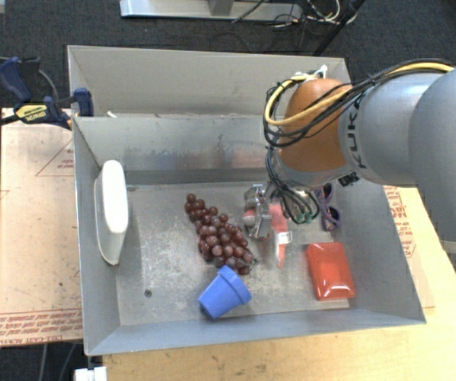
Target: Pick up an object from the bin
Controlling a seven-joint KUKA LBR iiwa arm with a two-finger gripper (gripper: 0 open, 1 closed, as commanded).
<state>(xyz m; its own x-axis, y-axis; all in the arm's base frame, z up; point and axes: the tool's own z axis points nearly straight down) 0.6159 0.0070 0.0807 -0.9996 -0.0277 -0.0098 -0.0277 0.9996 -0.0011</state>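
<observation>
You can't tell how open your fingers (258,225) are; the red piece (280,244) just right is one of them.

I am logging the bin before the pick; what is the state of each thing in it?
Gripper: down in the bin, right of the grapes.
Grapes: one bunch, lying mid-bin.
Blue cup: tipped on its side, by the front wall.
Red block: lying flat, at right.
White bar: leaning on the left slope.
Red stick: a finger of the gripper, pointing down.
</observation>
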